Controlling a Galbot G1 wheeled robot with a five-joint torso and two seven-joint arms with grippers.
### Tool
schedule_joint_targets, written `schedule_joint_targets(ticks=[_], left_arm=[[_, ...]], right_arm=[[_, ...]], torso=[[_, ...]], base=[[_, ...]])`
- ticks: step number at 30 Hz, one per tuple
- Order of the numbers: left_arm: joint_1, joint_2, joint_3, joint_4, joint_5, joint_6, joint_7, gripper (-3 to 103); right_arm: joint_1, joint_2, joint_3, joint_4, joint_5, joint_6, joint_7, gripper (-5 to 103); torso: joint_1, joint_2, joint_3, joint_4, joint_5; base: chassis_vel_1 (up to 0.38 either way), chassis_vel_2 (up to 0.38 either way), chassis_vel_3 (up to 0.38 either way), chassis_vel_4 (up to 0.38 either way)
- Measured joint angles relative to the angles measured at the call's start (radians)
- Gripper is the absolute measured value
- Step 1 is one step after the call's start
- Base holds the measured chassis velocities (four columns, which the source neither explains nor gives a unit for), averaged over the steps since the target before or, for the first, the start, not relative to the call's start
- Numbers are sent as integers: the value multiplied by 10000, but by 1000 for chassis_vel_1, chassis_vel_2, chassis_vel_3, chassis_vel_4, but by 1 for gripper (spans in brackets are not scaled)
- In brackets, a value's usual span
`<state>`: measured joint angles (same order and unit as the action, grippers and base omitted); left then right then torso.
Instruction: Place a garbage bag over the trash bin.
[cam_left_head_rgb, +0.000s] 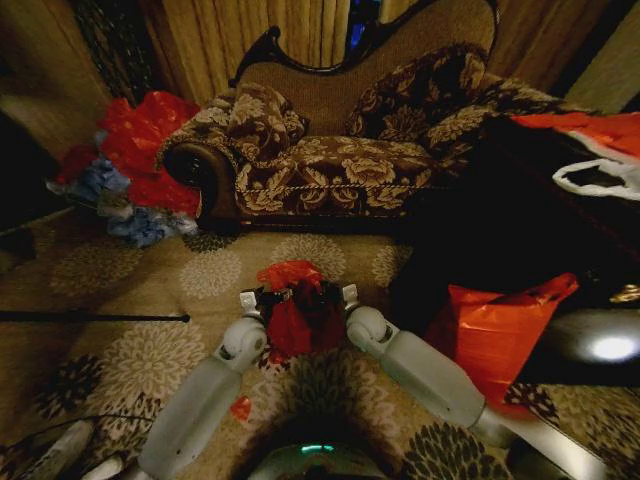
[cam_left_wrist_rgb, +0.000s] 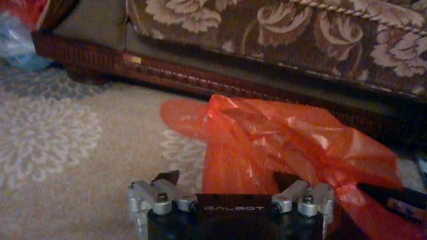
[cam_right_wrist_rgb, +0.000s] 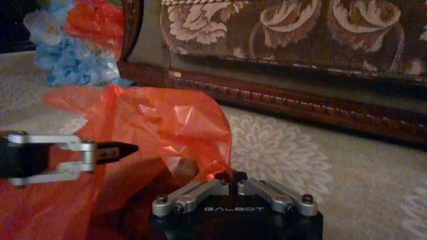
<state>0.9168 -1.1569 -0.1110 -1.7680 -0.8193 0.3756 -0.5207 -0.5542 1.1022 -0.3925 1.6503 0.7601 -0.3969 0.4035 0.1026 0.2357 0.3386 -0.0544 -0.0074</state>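
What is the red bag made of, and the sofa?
The garbage bag looks like thin, shiny plastic: it crinkles and light glows through it. The sofa seems to be woven cloth with a flower pattern, on a dark carved base, probably polished wood.

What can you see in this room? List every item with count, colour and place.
garbage bag: one, deep red, between the end effectors
trash bin: one, black, largely hidden under the garbage bag
sofa: one, brown floral, behind
bag heap: one, red and blue, left of sofa
flat bag: one, orange-red, right of right arm
carpet: one, beige floral
left end effector: open, at garbage bag
right end effector: shut on garbage bag
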Motion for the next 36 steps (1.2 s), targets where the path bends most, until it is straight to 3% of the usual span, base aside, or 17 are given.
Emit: schedule_joint_targets(ticks=[2,10,14,21,23,27,31,36], left_arm=[[-23,-42,21,89,5,-60,6,94],[-72,-118,-17,225,34,-233,-80,70],[51,67,-125,-154,31,-234,-161,62],[506,577,-503,-881,-20,-221,-266,38],[554,657,-563,-974,-40,-220,-271,38],[600,1011,-764,-1055,-81,-237,-214,23],[374,949,-710,-705,-137,-255,-133,11],[-100,788,-516,-161,-221,-236,-25,3]], right_arm=[[-15,-14,0,23,0,0,0,0],[-87,-197,105,124,5,35,5,0],[-96,-265,195,111,23,61,-12,0],[-15,-154,403,-236,-72,134,-18,0],[14,-159,427,-304,-100,145,-46,0],[147,-262,460,-674,-341,267,-440,0],[217,-187,460,-960,-369,313,-619,0],[352,-89,561,-1462,-690,459,-1280,0]], torso=[[0,0,0,0,0],[0,0,0,0,0],[0,0,0,0,1],[0,0,0,2,-1],[0,0,0,2,-1],[0,0,0,1,0],[0,0,0,0,0],[0,0,0,1,0]], base=[[0,0,0,0],[0,0,0,0],[0,0,0,0],[0,0,0,0],[0,0,0,0],[0,0,0,0],[0,0,0,0],[0,0,0,0]])
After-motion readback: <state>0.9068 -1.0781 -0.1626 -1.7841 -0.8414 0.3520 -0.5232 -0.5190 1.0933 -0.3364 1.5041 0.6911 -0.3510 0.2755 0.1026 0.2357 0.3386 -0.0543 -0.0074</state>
